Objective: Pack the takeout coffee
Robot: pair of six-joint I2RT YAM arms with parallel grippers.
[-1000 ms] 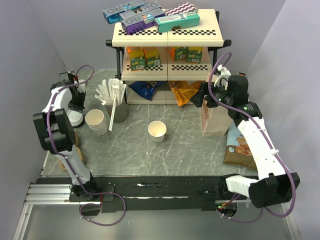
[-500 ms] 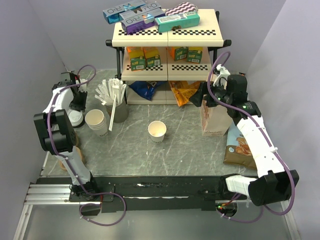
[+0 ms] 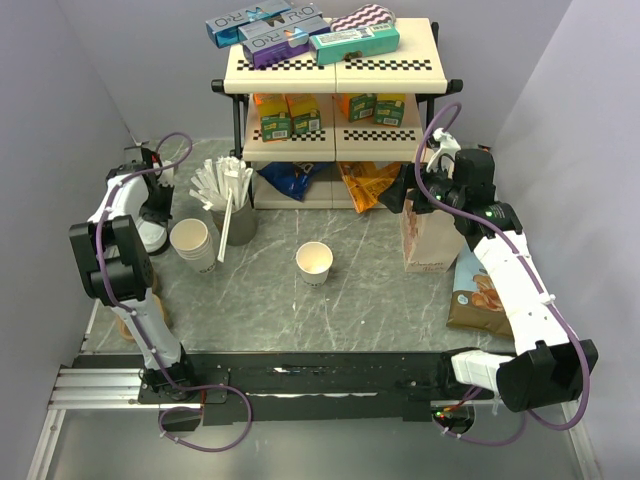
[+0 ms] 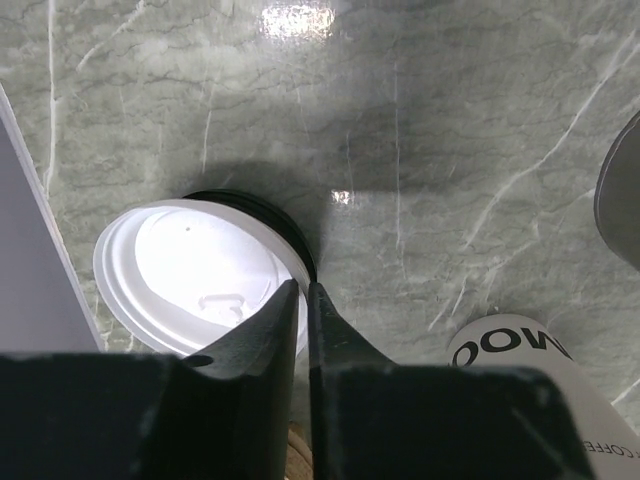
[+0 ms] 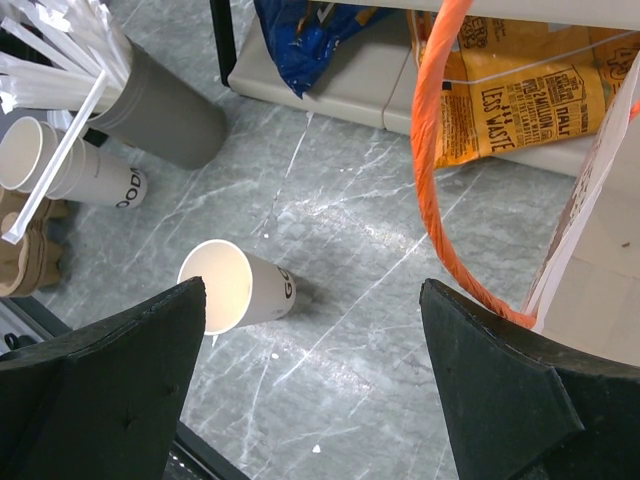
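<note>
tabletop (image 3: 380, 290): grey-green marble pattern, pale veins, glossy; fills middle of top view. bright light glare (image 4: 297, 17) on it, top centre of left wrist view. left wall (image 3: 50, 110) and right wall (image 3: 585, 110): plain pale lavender-grey, closing in from both sides; same tone along back. shelf unit (image 3: 335, 75), upper centre, against back: three cream boards, black-white checker edging, black frame. ribbed metal rail (image 3: 90, 388) at lower left; dull grey metal surface (image 3: 330, 450) along bottom edge.

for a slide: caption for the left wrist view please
Left hand, fingers nearly together, at the rim of a white plastic lid on the marbled table.
</note>
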